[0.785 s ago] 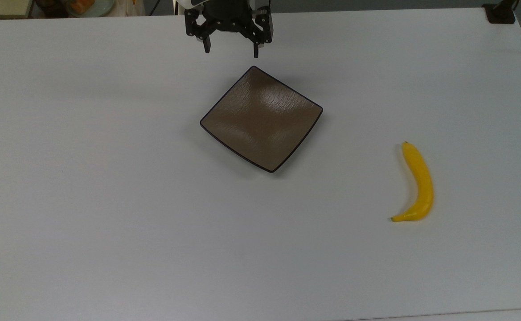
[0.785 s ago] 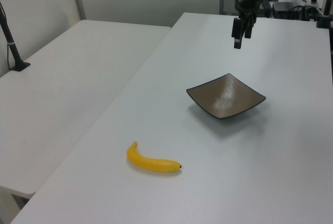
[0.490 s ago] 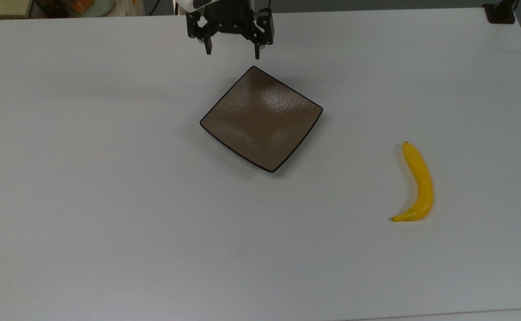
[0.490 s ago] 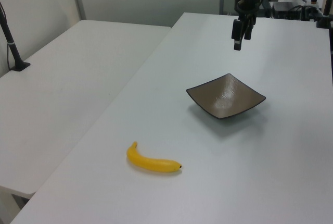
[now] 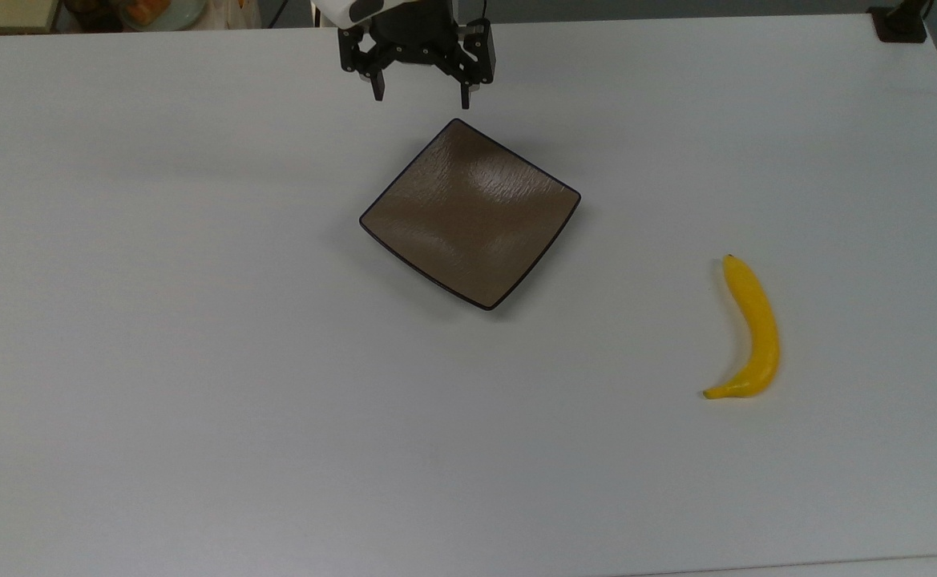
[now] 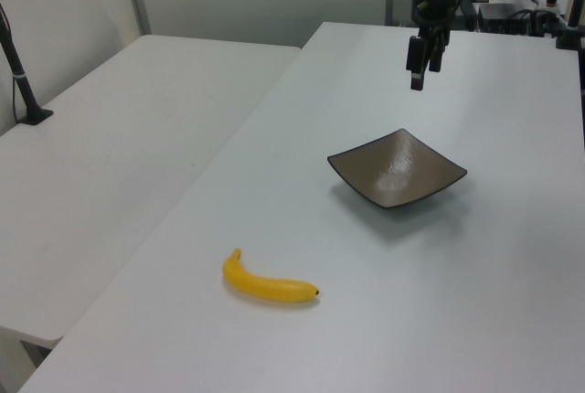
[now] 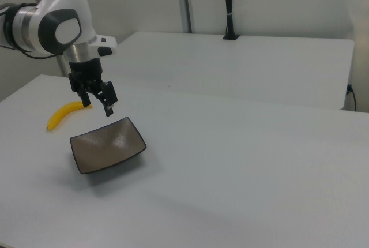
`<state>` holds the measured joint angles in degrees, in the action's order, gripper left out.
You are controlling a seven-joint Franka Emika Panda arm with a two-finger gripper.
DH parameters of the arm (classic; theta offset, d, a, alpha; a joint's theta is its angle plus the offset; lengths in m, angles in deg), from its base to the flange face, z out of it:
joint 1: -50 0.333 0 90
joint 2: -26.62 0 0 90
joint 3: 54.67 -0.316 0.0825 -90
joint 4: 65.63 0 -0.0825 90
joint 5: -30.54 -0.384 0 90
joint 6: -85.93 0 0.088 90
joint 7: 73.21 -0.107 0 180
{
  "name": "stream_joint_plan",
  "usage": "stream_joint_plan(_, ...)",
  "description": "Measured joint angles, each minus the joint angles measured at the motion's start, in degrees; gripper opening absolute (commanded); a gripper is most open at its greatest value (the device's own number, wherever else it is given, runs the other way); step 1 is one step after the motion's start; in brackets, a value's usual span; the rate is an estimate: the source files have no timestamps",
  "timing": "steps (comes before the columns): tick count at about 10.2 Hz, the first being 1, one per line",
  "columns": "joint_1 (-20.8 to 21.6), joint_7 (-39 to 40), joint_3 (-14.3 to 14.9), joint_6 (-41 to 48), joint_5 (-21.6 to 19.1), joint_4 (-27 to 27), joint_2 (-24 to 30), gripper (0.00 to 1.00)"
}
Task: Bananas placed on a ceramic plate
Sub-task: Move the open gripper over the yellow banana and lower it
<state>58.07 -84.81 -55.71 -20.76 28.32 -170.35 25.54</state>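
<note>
The pincer (image 5: 422, 98) is seen spread and empty, hanging in the air above the white surface (image 5: 195, 361) just beyond the far corner of the ceramic plate (image 5: 470, 212). The banana (image 5: 751, 328) lies flat on the surface, well apart from the plate, toward the top view's right, its curve bulging toward the top view's right. Nothing rests on the plate, so the step in hand is judged to be the approach to the banana, with the grasp not yet made. For this to be done well, the pincer should be carried across above the plate rather than at its level, so that the raised rim is not struck. The fingers should be turned so that the slender body is closed upon across its width, near the middle of its length, where the fruit is thickest and balance is best. Because the skin looks smooth and glossy, a grip near either pointed end would probably let it swing or slide. The descent should be stopped just short of the surface before the fingers are closed.
</note>
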Motion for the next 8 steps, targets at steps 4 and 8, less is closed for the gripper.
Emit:
stream_joint_plan(4, 3.5, -8.4, -2.7, -10.9, -2.2, 0.9, -7.8, 1.0)
stream_joint_plan(8, 10.5, -23.0, -6.4, -27.9, -2.3, 5.7, -17.2, 1.0)
